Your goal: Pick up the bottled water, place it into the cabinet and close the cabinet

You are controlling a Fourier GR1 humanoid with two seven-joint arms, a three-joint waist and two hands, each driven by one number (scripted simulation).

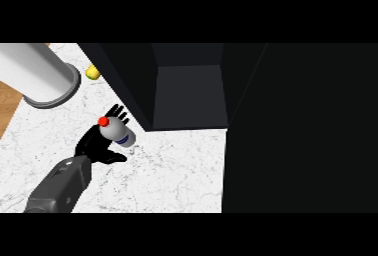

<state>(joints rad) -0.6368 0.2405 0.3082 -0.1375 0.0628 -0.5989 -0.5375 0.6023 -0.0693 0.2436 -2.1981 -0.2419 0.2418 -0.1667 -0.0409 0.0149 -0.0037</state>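
left hand (100, 145) open beside the bottled water (118, 132), red cap up, over the counter (170, 170); open cabinet (188, 95) sits just to the right & beyond, so bottle goes that way (right hand not seen, door (295, 130) open)

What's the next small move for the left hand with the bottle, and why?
Probably close the fingers and thumb round the bottled water to grasp it. The left hand is open beside the bottle, red cap up, over the marble counter, and it sits just left of the cabinet's near wall, not yet inside. The right hand is out of view.
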